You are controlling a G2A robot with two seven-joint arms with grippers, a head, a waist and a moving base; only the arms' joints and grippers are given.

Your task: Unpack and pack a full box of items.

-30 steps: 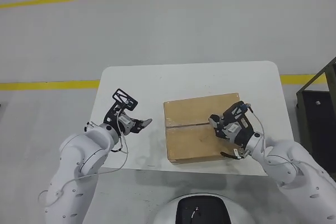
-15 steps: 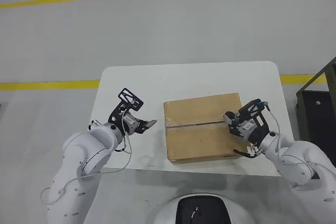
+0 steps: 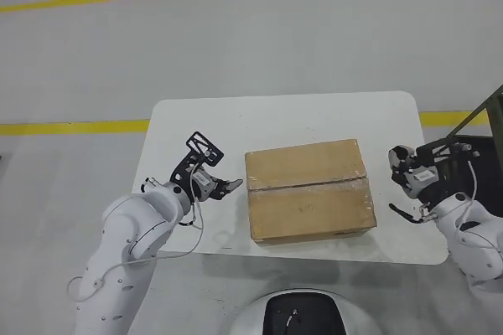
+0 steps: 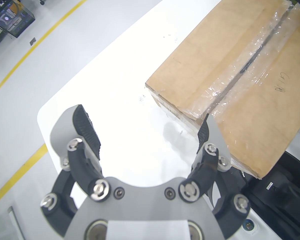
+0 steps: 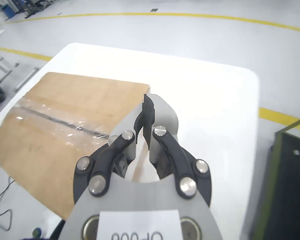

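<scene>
A closed brown cardboard box (image 3: 308, 191) sits mid-table, its centre seam sealed with clear tape (image 4: 250, 61). My left gripper (image 3: 216, 176) hovers just off the box's left side, open and holding nothing; in the left wrist view (image 4: 145, 116) its fingers frame the box corner (image 4: 150, 87). My right gripper (image 3: 396, 182) is raised off the box's right side, near the table's right edge, and it is shut with nothing between its fingers (image 5: 146, 111). The box (image 5: 65, 116) lies below and beside it in the right wrist view.
The white table (image 3: 235, 126) has bare surface behind and on both sides of the box. A dark green-framed cabinet (image 3: 486, 159) stands just off the table's right edge, close to the right arm. A yellow floor line (image 3: 67, 127) runs behind.
My right gripper has pulled back off the box's top right area to beyond its right edge. The left gripper has edged closer to the box's left side.
</scene>
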